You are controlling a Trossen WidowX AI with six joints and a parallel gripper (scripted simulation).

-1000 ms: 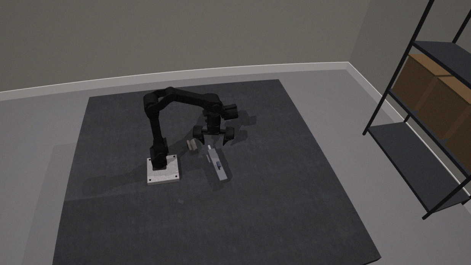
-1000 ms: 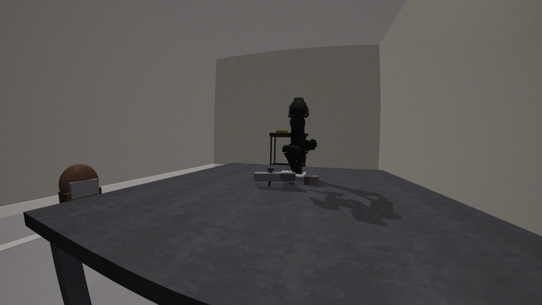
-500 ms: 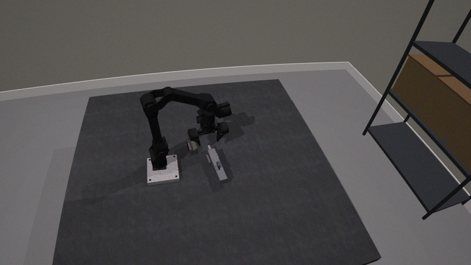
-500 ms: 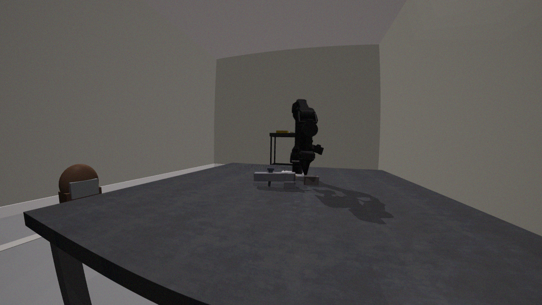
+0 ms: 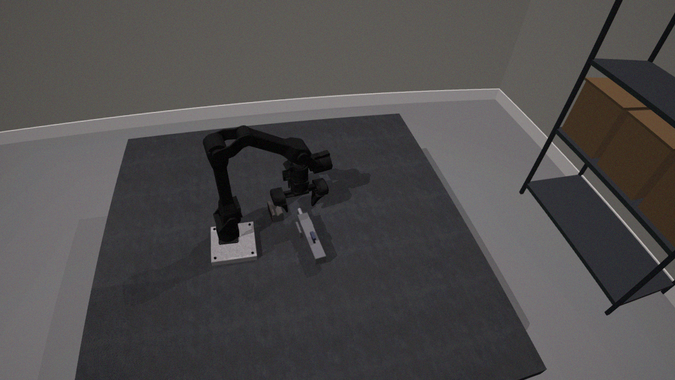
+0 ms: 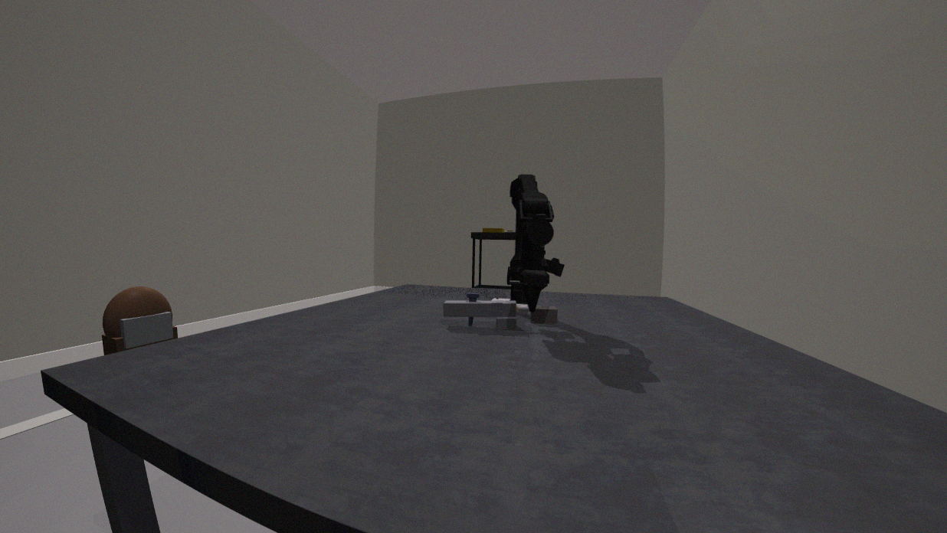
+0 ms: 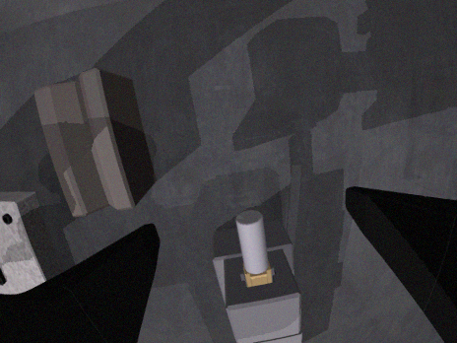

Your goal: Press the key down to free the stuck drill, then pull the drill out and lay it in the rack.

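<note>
We see a matt, faintly mottled dark table top, like slate or rough laminate. The arm looks like matt black plastic, standing on a speckled pale base plate (stone or brushed metal, we cannot tell). The drill shows as a smooth white cylinder with a brass-like collar, set in a flat grey block. The rack looks like dull beige wood. The boxes look like cardboard on a thin dark metal shelf.

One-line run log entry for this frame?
gripper: open, empty | position: above drill end | drill: seated in block | key: untouched | rack: vacant
</note>
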